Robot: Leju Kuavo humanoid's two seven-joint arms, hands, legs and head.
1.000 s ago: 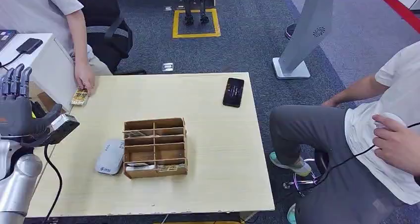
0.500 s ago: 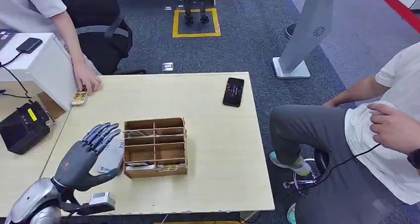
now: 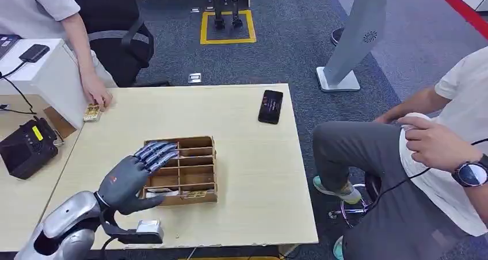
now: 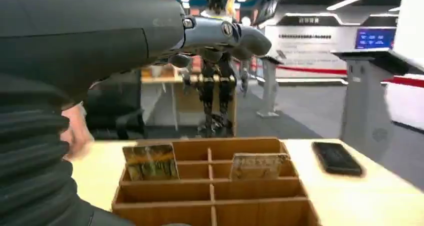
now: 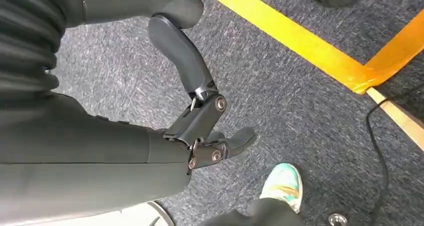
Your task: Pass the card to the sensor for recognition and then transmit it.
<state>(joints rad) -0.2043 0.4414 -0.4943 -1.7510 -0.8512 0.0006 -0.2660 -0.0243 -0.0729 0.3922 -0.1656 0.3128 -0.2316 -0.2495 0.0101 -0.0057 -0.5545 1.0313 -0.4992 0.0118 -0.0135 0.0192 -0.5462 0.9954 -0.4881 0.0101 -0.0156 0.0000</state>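
A wooden organizer box [image 3: 193, 168] with several compartments stands mid-table. Patterned cards stand upright in it: one [image 4: 151, 162] on one side, another [image 4: 259, 166] on the other. In the head view cards [image 3: 195, 195] lie along its near row. My left hand [image 3: 133, 176] hovers over the box's left side, fingers [image 3: 155, 152] stretched out and apart, holding nothing. It hides the white reader that lay left of the box. My right hand [image 5: 210, 136] hangs over grey carpet, thumb out, nothing in it.
A black phone [image 3: 270, 106] lies at the table's far right. A person's hand [image 3: 96, 94] rests by a small card stack [image 3: 92, 113] at the far left corner. A black device [image 3: 26, 146] sits left. Another person [image 3: 437, 145] sits right of the table.
My left arm came down from the left edge and swung right over the table; the hand now covers the reader and the box's left side. The seated person's hand shifted.
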